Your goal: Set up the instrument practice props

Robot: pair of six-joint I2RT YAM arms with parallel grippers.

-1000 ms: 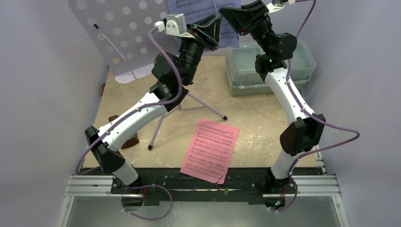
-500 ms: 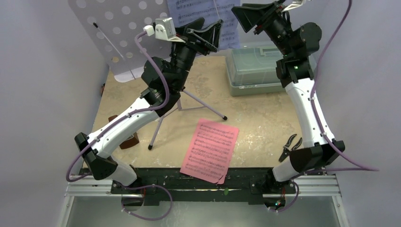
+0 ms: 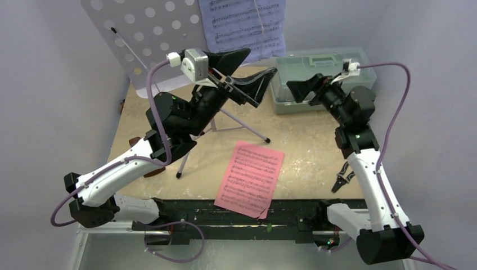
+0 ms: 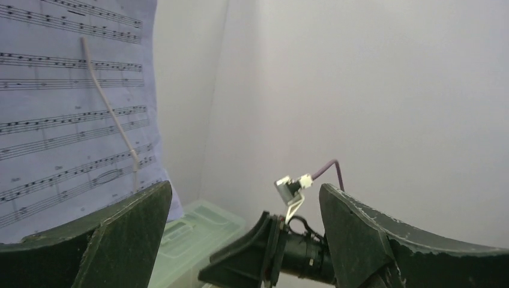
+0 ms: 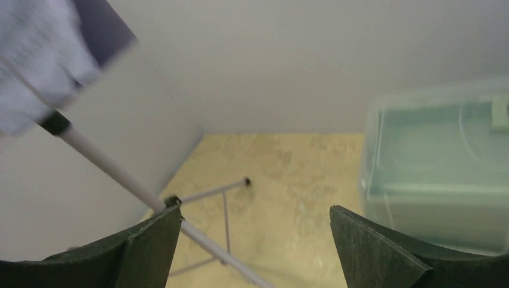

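The lavender perforated music stand (image 3: 140,34) rises at the back left on thin tripod legs (image 3: 242,126). On its right part rests the pale-blue music sheet (image 3: 242,25), under a thin retaining arm (image 4: 111,114). The pink music sheet (image 3: 250,177) lies flat near the table's front edge. A small brown piece (image 3: 153,169), perhaps the metronome, peeks out under my left arm. My left gripper (image 3: 262,60) hangs open and empty just below the blue sheet (image 4: 72,108). My right gripper (image 3: 298,90) is open and empty in front of the green box, facing the stand's post (image 5: 120,174).
A translucent green lidded box (image 3: 320,67) sits at the back right. Small black pliers (image 3: 342,177) lie beside my right arm near the front right. Grey walls close in the table on three sides. The stand's legs (image 5: 225,198) spread over the table's middle.
Both grippers opened and drew back from the pale-blue sheet, which stays on the stand. My right arm swung lower and toward the front, uncovering the pliers.
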